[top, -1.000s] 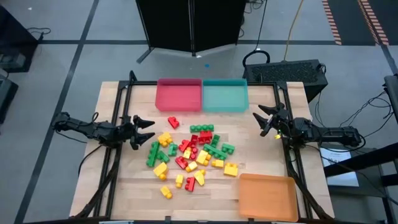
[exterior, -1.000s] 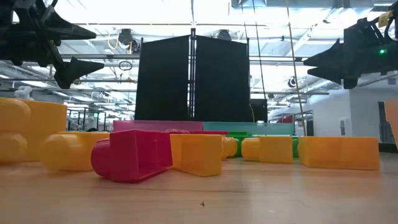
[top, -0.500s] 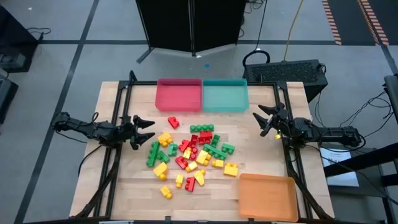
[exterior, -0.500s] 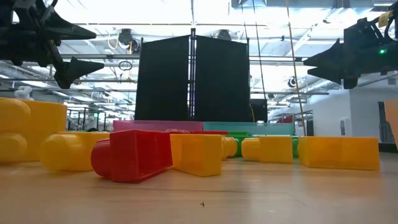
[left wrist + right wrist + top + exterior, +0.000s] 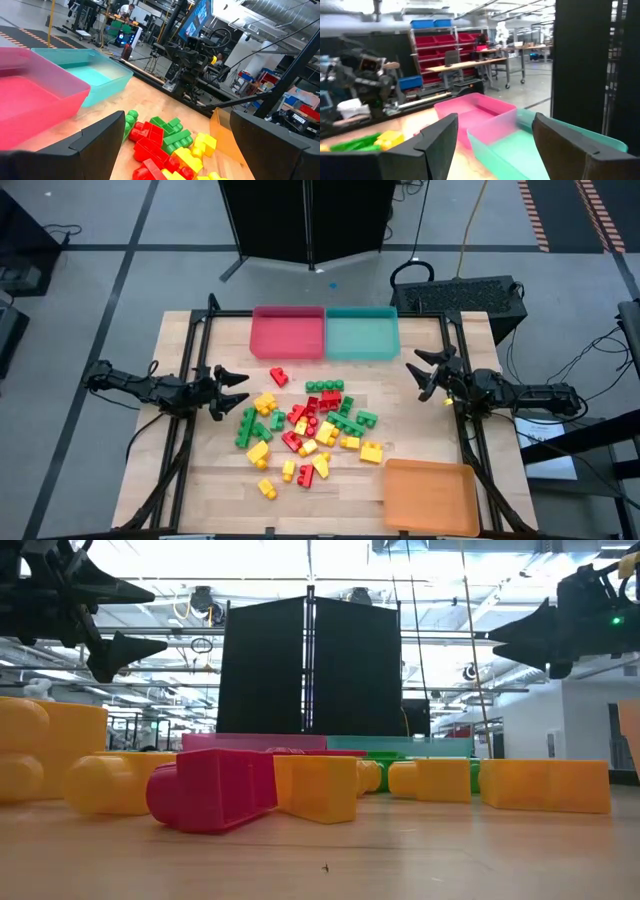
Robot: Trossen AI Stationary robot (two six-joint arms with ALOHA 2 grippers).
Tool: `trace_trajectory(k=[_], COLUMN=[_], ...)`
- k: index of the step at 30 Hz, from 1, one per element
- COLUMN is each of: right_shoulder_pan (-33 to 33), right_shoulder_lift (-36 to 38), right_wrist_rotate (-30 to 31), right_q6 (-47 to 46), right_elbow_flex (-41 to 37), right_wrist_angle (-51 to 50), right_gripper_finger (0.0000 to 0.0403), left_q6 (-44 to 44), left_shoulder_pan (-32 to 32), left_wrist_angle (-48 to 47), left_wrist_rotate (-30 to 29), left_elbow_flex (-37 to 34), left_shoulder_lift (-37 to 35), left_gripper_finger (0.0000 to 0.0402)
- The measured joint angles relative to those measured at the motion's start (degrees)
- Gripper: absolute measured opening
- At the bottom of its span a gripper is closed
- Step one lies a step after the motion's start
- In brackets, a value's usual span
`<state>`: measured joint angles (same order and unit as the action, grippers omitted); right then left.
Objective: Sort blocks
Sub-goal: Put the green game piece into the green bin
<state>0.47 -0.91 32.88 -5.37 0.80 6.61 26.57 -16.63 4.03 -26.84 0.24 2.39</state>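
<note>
The blocks [image 5: 305, 425] are small red, green and yellow studded bricks lying in a loose heap on the middle of the wooden table; one red brick [image 5: 278, 376] lies apart toward the far side. My left gripper [image 5: 243, 387] hovers open just left of the heap, above the table, pointing right. Its wrist view shows the blocks [image 5: 160, 142] between and beyond its fingers. My right gripper [image 5: 415, 377] hovers open right of the heap, pointing left toward it. In the low view both grippers are high above the blocks [image 5: 315, 785].
A red tray [image 5: 288, 332] and a teal tray [image 5: 361, 332] stand side by side at the table's far edge. An orange tray [image 5: 430, 495] sits at the near right corner. Bare wood lies between the heap and the trays. Dark frame rails run along both table sides.
My right gripper has edged slightly toward the table's left, staying open. The blocks and my left gripper have kept still.
</note>
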Motion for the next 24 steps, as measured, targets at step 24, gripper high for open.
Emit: trace_trajectory(k=[24], right_shoulder_pan=[0.02], right_shoulder_lift=[-27.5], right_wrist_rotate=[-9.45], right_q6=[-13.05], right_elbow_flex=[42.08], right_wrist_angle=[-12.33], right_gripper_finger=[0.0249], left_q6=[0.09], left_shoulder_pan=[0.01], left_wrist_angle=[19.51], left_wrist_rotate=[-3.28], left_elbow_flex=[0.02], left_shoulder_lift=[0.0], left_gripper_finger=[0.0361])
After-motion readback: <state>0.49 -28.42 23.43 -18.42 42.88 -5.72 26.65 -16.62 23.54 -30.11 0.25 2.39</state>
